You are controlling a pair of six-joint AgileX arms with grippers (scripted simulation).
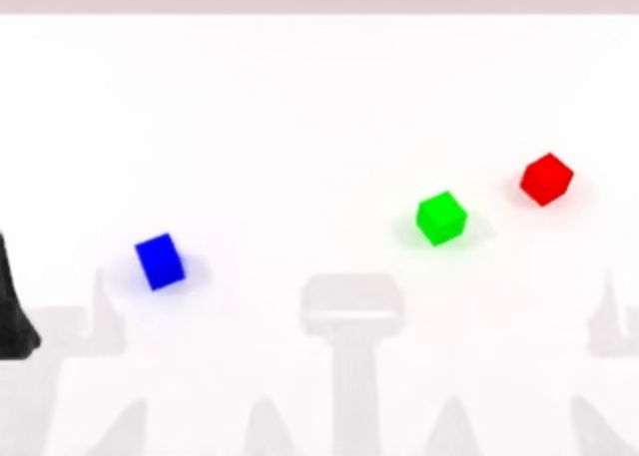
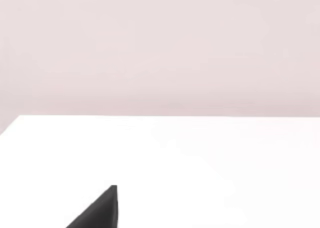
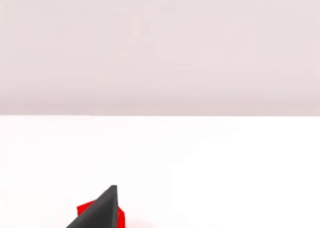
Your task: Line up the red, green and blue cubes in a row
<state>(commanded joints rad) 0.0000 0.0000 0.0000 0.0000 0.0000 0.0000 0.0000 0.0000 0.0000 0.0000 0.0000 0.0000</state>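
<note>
We take the green cube (image 1: 441, 218) as the landmark on the white surface (image 1: 300, 127). The red cube (image 1: 546, 179) lies near it, to its right and slightly farther toward the back edge, not touching it. The blue cube (image 1: 160, 261) lies well apart from the green cube, to its left and slightly nearer the front edge. All three cubes rest flat on the surface, each turned at its own angle, and they do not form a straight row.

Our left arm (image 1: 14, 311) shows only as a dark shape at the left border of the top view, well left of the green cube; its wrist view shows one dark finger (image 2: 97, 210) over bare surface. In the right wrist view one dark finger (image 3: 100, 208) partly covers the red cube (image 3: 86, 208). We cannot tell the opening of either gripper.
</note>
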